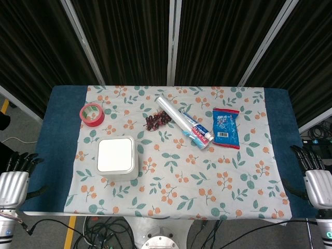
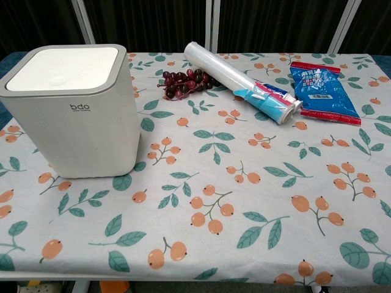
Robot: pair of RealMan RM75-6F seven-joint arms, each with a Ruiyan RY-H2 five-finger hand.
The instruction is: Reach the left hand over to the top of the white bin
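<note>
Open cloth [image 1: 207, 176] between left hand [image 1: 15, 179] and bin [image 1: 118, 157]; tape [image 1: 92, 114] behind, seemingly off any direct path.

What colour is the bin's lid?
White, on the pale grey white bin; the lid shows best in the chest view.

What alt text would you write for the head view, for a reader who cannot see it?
A white bin stands closed on a floral tablecloth, with both robot hands, left hand and right hand, waiting at the table's sides. Behind it lie red tape, grapes, a clear roll and a blue packet.
</note>
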